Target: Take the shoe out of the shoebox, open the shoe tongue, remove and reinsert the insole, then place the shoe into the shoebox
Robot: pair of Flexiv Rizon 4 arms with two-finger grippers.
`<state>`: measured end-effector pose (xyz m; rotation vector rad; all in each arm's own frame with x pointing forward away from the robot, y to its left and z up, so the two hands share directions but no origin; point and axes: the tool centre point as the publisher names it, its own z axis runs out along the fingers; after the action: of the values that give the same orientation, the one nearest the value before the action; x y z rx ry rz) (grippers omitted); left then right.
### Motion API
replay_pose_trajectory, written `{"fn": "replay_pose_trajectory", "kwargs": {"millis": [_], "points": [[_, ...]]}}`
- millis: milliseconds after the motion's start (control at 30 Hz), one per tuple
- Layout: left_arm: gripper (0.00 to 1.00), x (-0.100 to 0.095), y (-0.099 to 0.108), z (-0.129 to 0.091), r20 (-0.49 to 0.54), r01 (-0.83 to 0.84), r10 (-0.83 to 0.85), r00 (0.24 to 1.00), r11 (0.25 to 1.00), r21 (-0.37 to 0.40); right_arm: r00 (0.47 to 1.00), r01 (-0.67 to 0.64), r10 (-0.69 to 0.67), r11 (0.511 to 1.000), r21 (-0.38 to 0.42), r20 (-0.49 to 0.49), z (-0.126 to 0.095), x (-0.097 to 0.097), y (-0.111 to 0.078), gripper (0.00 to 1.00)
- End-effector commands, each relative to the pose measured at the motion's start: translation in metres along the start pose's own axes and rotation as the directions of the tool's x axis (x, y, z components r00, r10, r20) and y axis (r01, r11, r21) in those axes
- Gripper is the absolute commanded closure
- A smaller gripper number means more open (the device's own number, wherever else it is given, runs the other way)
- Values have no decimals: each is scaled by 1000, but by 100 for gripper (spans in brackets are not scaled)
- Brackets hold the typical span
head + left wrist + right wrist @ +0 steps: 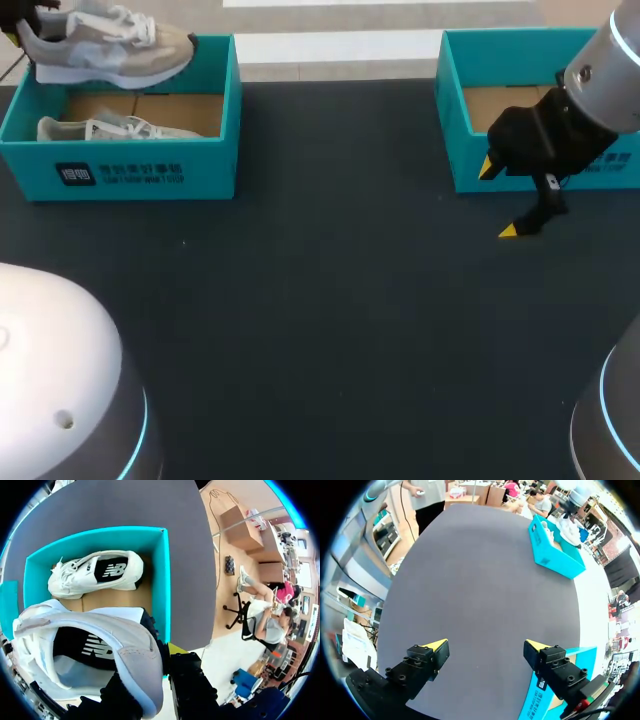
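Note:
A beige and white shoe (105,45) hangs tilted above the left teal shoebox (120,172), its heel toward the view's left edge. My left gripper (12,30) is shut on that heel. In the left wrist view the held shoe (100,645) fills the space between the fingers, and only one yellow tip shows beside it. A second white shoe (95,572) stands upright inside the box (162,580). My right gripper (508,198) hangs open well above the table, in front of the right teal box (455,120), with nothing between its fingers (437,645).
The right teal box (535,700) stands close beside my right gripper and shows only its cardboard floor. The dark table (330,300) stretches between the two boxes. The white bases of my arms (60,380) rise at the near corners.

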<state>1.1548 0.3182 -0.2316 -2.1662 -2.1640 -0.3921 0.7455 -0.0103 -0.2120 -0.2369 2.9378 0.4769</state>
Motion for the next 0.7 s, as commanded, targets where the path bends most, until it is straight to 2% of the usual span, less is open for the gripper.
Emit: {"fn": "replay_pose_trajectory", "kwargs": {"millis": [33,300,400,700], "points": [[100,-8,8,19,25,11,-11,1000,1000,7,1000,0,0,1000,3,-1,1,-1,1,0],[100,-20,17,46,38,25,-26,999,999,23,1000,0,0,1000,3,-1,1,-1,1,0],[100,-23,18,55,50,19,-22,999,998,61,1000,0,0,1000,3,-1,1,-1,1,0],[100,-30,25,88,18,23,-25,1000,996,91,1000,0,0,1000,3,-1,1,-1,1,0]]}}
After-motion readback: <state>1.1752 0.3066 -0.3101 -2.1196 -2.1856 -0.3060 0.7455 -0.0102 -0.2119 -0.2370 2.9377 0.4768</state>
